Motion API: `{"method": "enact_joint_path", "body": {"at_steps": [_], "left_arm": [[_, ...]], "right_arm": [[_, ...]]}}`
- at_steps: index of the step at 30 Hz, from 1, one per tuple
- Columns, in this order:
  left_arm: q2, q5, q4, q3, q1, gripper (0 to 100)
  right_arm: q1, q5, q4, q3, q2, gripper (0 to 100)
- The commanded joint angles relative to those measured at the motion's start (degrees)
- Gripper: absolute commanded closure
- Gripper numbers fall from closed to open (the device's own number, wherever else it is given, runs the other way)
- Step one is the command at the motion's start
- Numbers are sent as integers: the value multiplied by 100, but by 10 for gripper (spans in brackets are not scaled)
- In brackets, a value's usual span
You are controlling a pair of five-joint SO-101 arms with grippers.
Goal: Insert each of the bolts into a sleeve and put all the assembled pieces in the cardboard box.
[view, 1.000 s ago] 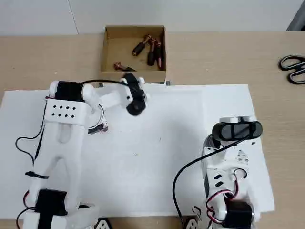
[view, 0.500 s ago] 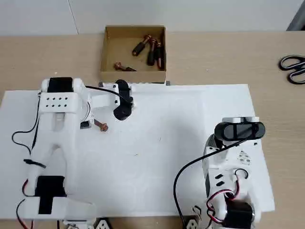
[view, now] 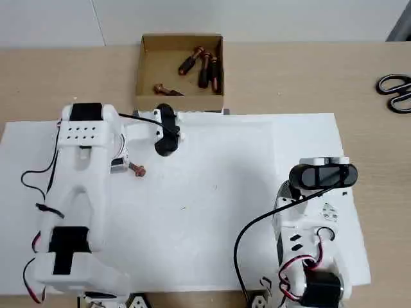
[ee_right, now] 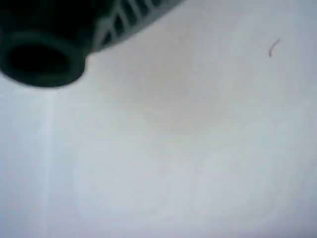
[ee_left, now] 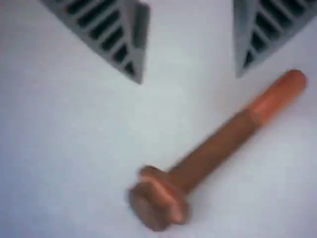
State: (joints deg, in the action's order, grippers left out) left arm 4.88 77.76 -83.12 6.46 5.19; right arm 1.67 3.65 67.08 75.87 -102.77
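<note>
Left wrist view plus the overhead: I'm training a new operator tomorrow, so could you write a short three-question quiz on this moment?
1. True or false: the left hand is shut on the bolt.
2. Where does that bolt lie? A) on bare wood B) on the white sheet C) across the scissors.
3. Short answer: what holds the pieces already put away?
Key: 1 false, the hand is open and the bolt lies loose. 2 B. 3 the cardboard box.
</note>
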Motion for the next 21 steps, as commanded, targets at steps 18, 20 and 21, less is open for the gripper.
{"method": "enact_joint_path", "body": {"at_steps": [18,20,21], "left_arm": [[633,2831,448,-224,-211,846],[651,2831,308,-224,-202,847],[677,2831,281,-224,-185,847]], "right_arm": [[40,-79,-110,-44,-13,995],[40,-79,-110,-44,-13,995],[40,-79,-110,-44,-13,995]]}}
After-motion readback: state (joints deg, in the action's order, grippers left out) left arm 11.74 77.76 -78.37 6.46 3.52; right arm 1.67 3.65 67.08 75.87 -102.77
